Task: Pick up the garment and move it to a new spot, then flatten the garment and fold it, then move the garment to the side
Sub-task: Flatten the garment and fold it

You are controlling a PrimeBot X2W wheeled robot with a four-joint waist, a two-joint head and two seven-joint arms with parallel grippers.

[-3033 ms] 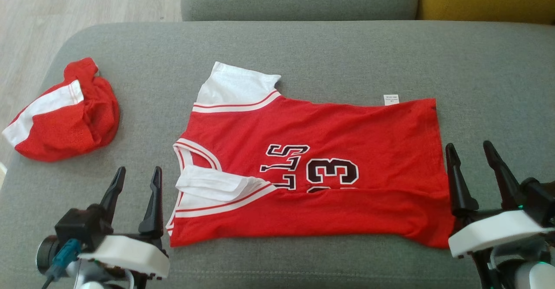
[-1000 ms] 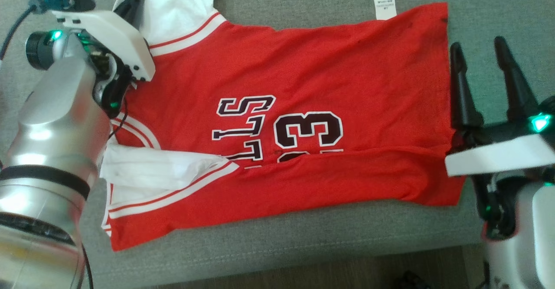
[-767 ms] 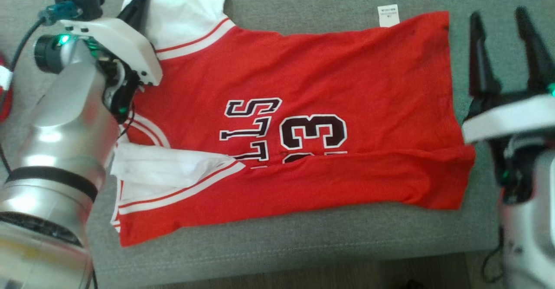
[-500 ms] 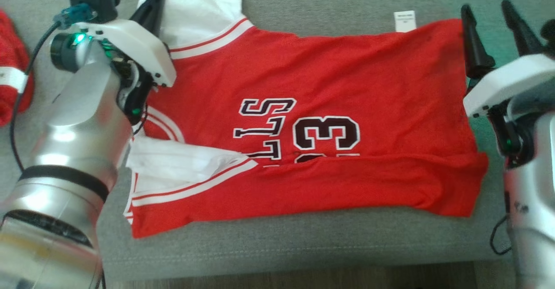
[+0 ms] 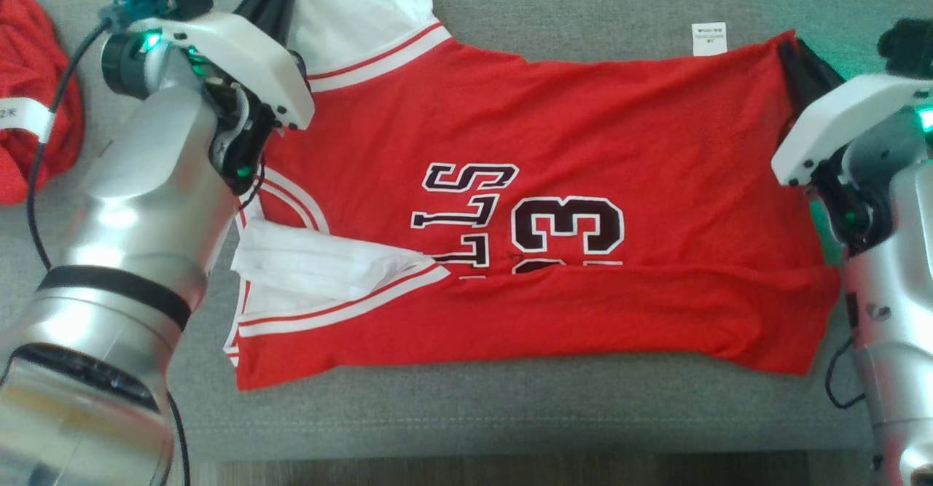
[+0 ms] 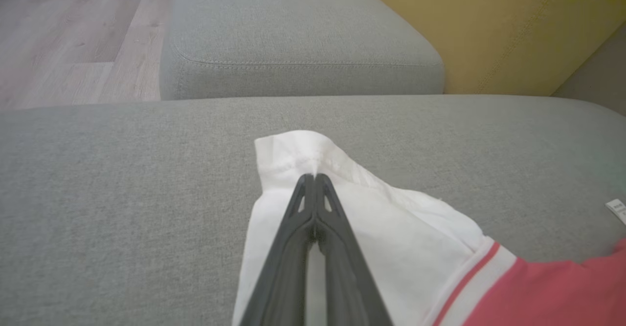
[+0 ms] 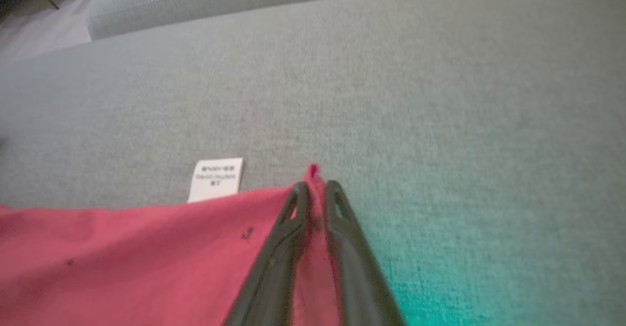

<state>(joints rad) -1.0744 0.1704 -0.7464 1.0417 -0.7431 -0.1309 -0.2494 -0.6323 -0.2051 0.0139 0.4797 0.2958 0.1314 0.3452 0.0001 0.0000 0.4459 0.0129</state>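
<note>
The red garment (image 5: 554, 143) is spread flat across the grey cushion (image 5: 547, 420), number upward, with its near long edge already turned over itself, so a lengthwise fold appears to be in hand. Both far corners are taken at once, probably so that the far edge can be lifted evenly and carried toward the near edge without the cloth skewing. The white sleeve (image 6: 391, 228) at the far left corner is pinched at its hem by the left gripper (image 6: 313, 177), whose fingers are pressed tightly together. The far hem corner, just beside the care label (image 7: 215, 179), is clamped by the right gripper (image 7: 313, 185), with a sliver of red cloth seen between its nearly closed fingers. Both forearms are stretched forward along the garment's short sides, with the wrists tipped down and the fingers laid low against the cushion. A second red bundle (image 5: 29, 107) is seen well apart at the left.
</note>
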